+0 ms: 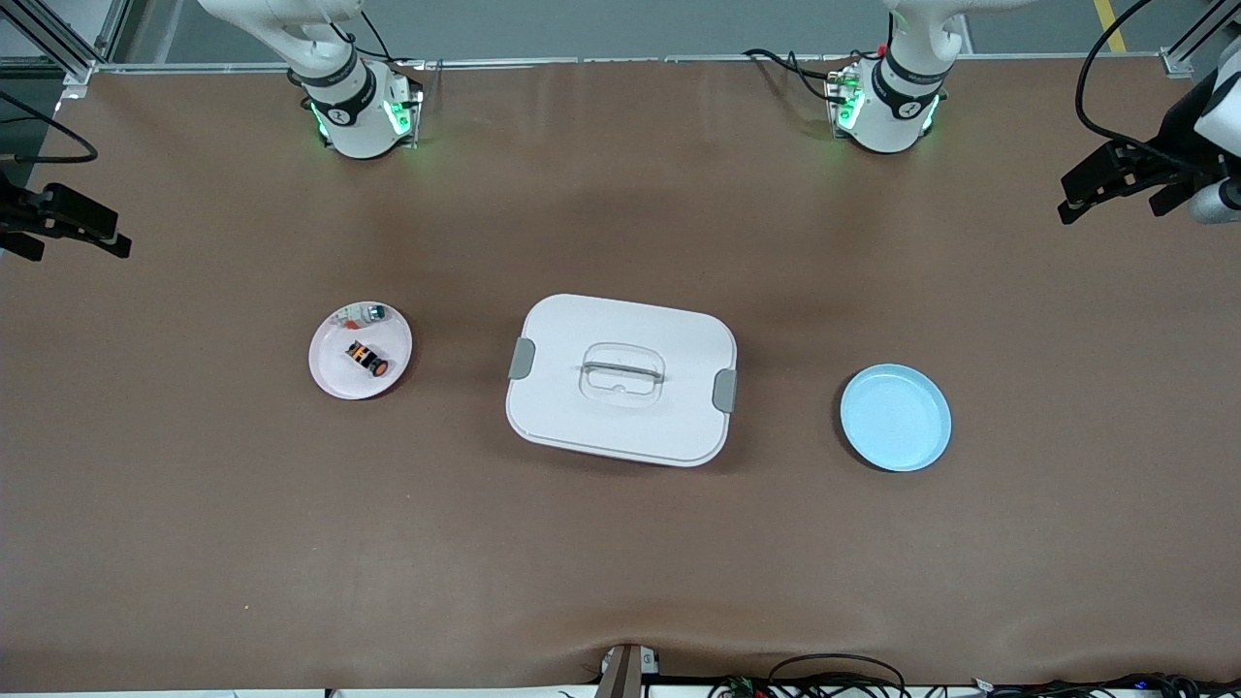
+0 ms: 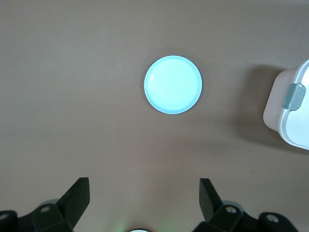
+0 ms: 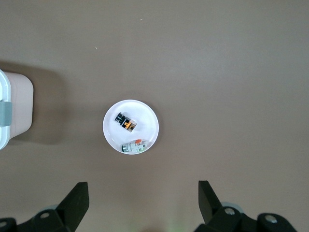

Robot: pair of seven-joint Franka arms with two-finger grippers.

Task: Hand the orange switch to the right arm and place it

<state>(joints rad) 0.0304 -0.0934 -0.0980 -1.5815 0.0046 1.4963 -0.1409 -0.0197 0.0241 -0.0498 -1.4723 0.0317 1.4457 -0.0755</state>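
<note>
1. Your left tool (image 2: 145, 200) hangs high over the worktop (image 1: 620, 582) with its fingers (image 2: 77, 198) spread wide and nothing between them. In the left wrist view the two black fingertips sit along the lower edge of the frame.
2. Your right tool (image 3: 143, 203) is the same: fingers (image 3: 208, 195) wide apart, empty, touching nothing, up in the air above the white plate (image 3: 147, 121).
3. In the front view both tools show only at the edges of the frame, the left one at the upper right margin (image 1: 1115, 179) and the right one at the middle left margin (image 1: 63, 223).
4. The orange switch (image 1: 366, 358) lies on its side in the white plate (image 1: 330, 373), left of centre in the front frame, toward the right arm's end of the worktop. No tool touches it.
5. A small whitish part (image 1: 369, 312) with green and red-orange bits lies in the same plate, at the rim farther from the front camera. It seems to lie just apart from the switch, though the gap is hard to judge.
6. A white lidded box (image 1: 620, 380) with grey latches sits at the centre of the front frame, between the white plate and a light blue plate (image 1: 896, 418).
7. The light blue plate (image 2: 173, 84) sits right of centre in the front frame, with nothing in it.
</note>
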